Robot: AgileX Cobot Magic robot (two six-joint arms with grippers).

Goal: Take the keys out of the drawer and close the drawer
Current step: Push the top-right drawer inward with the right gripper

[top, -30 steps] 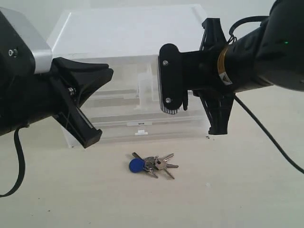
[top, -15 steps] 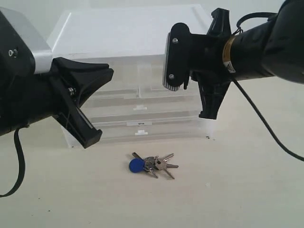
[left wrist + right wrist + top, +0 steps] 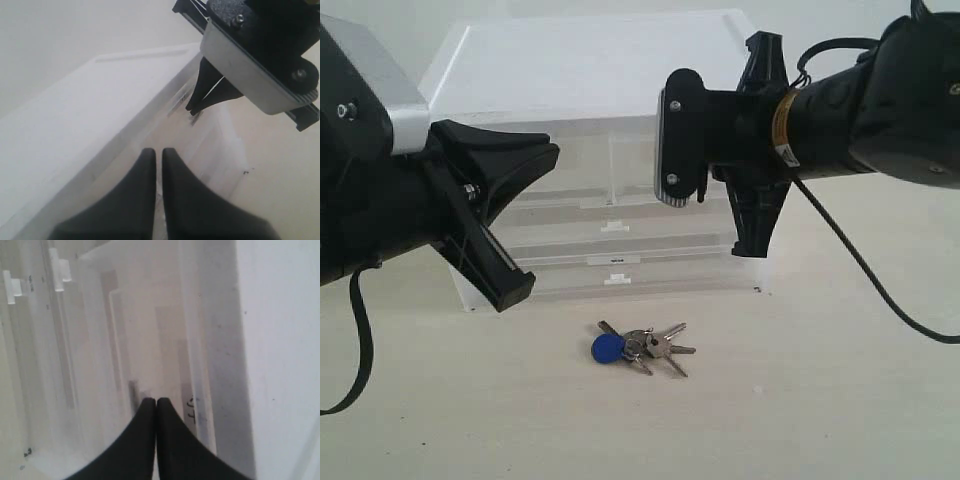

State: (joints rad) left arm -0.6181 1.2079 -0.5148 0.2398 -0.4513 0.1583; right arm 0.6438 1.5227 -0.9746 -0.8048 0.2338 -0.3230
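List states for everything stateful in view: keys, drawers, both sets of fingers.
keys: loose on the table in front of the drawer unit, not held.
drawer: looks pushed in, flush with the unit front.
full-width drawers: closed.
left gripper: fingers shut, empty.
right gripper: fingers shut, empty, at the drawer front.

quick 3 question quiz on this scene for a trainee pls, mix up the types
1. True or false: the keys lie on the table in front of the drawer unit.
2. The right gripper is: A open; B shut on the keys; C shut and empty.
3. Fill in: one key has a round ___ head.
Key: 1 true; 2 C; 3 blue.
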